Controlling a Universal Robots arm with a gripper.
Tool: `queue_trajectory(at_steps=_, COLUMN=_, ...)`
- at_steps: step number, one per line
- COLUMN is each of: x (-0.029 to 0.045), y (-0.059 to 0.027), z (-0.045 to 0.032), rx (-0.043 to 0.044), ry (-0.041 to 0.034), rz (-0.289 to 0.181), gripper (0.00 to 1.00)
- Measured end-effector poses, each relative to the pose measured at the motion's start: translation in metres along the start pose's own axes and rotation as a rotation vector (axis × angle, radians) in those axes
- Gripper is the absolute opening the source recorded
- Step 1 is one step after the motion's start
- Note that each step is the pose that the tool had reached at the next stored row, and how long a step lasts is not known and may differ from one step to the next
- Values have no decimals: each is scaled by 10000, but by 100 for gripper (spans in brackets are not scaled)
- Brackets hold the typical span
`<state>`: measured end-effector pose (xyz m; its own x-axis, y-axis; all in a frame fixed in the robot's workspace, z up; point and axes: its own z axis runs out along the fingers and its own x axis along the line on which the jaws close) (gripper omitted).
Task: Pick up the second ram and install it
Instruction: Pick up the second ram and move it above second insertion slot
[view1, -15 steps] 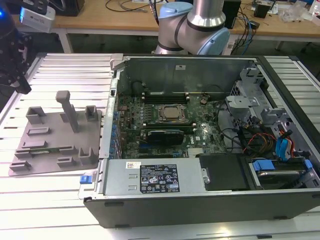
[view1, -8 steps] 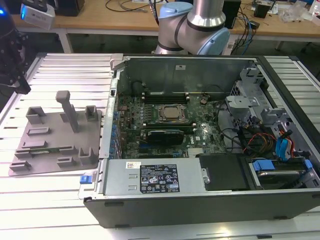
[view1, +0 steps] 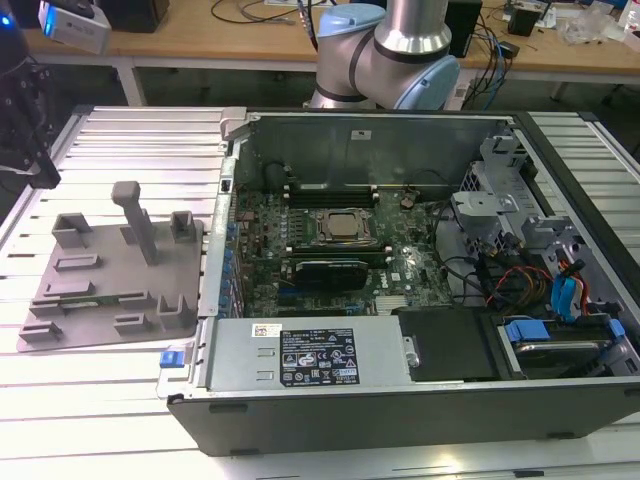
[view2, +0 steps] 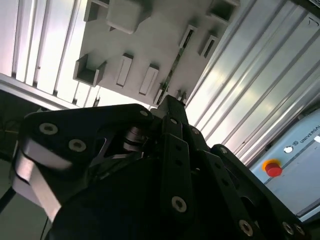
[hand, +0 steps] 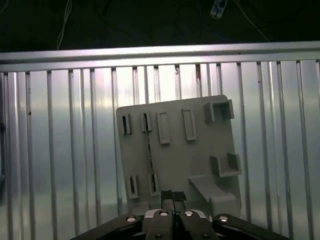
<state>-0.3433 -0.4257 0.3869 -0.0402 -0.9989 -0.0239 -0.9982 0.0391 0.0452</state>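
The second ram (hand: 148, 156) is a thin narrow stick standing on edge between slotted holders of the grey fixture plate (hand: 197, 150). In the exterior view the same ram (view1: 88, 297) lies across the near part of the plate (view1: 100, 260), at that view's left. My black gripper (view1: 25, 130) hangs above the ribbed table, off the plate's far left corner and apart from the ram. In the first wrist view its fingertips (hand: 173, 196) are pressed together with nothing between them, just short of the plate's edge. Its dark fingers (view2: 172, 107) also show in the second wrist view.
An open computer case (view1: 380, 400) stands at the exterior view's right, with the green motherboard (view1: 400, 270), a square silver processor (view1: 340, 228) and cables (view1: 520, 280) inside. A tall grey post (view1: 135, 215) rises from the plate. The arm's base (view1: 400, 60) stands behind the case.
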Motion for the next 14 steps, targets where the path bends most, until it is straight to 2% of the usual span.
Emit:
queue_trajectory(at_steps=6, x=0, y=0, z=0, rx=-2, ry=10, rz=-90, gripper=9)
queue_trajectory(at_steps=7, x=0, y=0, z=0, rx=-2, ry=11, rz=-89, gripper=21)
queue_trajectory(at_steps=8, x=0, y=0, z=0, rx=-2, ry=12, rz=-89, gripper=27)
queue_trajectory(at_steps=9, x=0, y=0, z=0, rx=-2, ry=13, rz=-89, gripper=27)
queue_trajectory(at_steps=10, x=0, y=0, z=0, rx=-2, ry=14, rz=-89, gripper=34)
queue_trajectory(at_steps=14, x=0, y=0, z=2, rx=-2, ry=16, rz=-89, gripper=34)
